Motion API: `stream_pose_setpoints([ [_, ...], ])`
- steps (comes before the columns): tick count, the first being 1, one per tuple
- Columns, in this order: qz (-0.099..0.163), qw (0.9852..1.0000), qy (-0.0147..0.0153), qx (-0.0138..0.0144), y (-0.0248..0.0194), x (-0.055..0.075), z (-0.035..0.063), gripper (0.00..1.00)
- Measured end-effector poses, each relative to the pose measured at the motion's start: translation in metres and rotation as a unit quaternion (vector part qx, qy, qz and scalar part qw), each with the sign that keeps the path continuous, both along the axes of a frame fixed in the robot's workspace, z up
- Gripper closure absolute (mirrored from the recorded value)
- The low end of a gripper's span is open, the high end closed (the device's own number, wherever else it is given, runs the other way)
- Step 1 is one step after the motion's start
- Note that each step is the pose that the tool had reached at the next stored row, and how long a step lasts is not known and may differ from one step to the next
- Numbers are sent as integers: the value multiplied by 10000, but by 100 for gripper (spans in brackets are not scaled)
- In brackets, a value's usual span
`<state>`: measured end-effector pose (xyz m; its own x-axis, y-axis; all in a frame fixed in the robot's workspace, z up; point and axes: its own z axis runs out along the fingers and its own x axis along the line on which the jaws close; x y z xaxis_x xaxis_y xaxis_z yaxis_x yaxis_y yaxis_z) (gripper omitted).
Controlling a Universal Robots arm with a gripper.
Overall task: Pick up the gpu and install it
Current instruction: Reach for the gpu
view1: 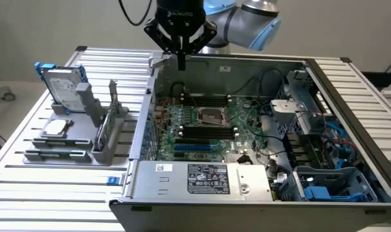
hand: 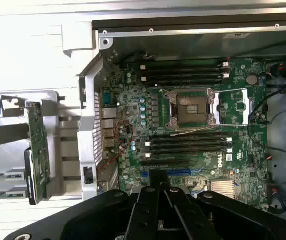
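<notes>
The gpu stands on edge in a grey holder on the exterior view's left, its silver bracket pointing up. In the wrist view its green circuit-board back shows beside the case wall. My gripper hangs above the far left corner of the open computer case, well apart from the gpu. Its fingers are shut together with nothing between them, and in the wrist view my gripper points down over the motherboard near the blue slot.
A silver hard drive in a blue frame stands upright at the back of the holder, with a small square part lying in front of it. Cables and drive bays crowd the case's right side. The slatted table surrounds everything.
</notes>
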<state>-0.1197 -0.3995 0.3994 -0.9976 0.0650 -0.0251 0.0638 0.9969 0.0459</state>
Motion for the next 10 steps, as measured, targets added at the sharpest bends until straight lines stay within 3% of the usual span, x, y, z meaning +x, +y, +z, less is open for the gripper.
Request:
stream_pose_setpoints([
  [10,0,10000,0,0,0,0,0,89],
])
